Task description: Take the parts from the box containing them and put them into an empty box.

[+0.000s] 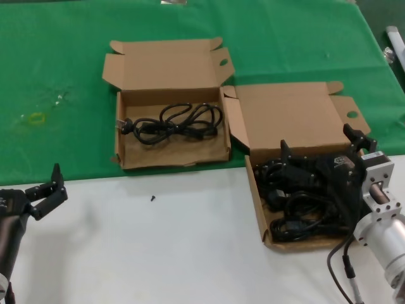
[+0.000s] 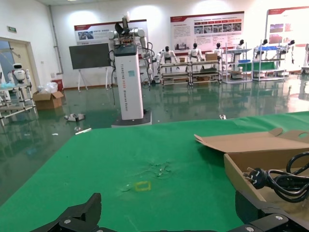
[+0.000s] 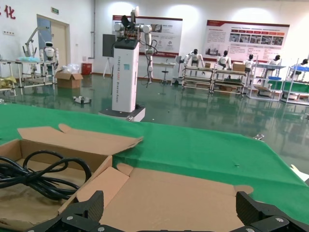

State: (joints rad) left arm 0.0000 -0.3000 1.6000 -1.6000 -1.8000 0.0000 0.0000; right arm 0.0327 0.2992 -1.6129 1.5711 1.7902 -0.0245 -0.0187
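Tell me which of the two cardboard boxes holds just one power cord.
The far box on the green cloth: one coiled cord lies inside. The near box under the right gripper is piled full.

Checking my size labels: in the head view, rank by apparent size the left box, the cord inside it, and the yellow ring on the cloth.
1. Left box
2. Cord
3. Yellow ring
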